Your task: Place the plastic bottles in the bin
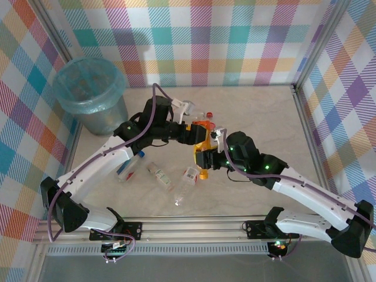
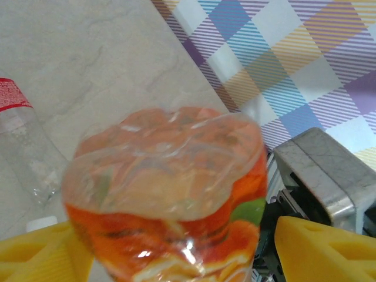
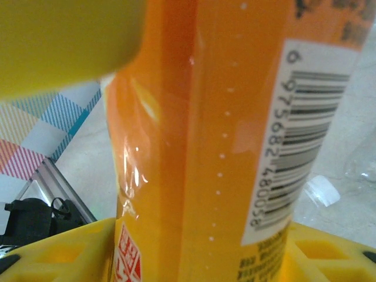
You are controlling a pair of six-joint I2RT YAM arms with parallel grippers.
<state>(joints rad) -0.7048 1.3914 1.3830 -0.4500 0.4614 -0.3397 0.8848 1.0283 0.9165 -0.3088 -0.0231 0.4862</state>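
An orange bottle with an orange label is held up over the table's middle, and both grippers meet at it. My right gripper is shut on its lower body; the right wrist view shows the barcode side of the orange bottle pressed between the yellow fingers. My left gripper stands open around its other end. There the orange bottle touches one yellow finger, with a narrow gap to the other finger. The grey bin with its blue bag stands at the far left.
Three clear bottles lie on the table near the front: one with a blue cap, one with a white label, one with a red and white label. Another clear bottle lies below the left wrist. Checked walls enclose the table.
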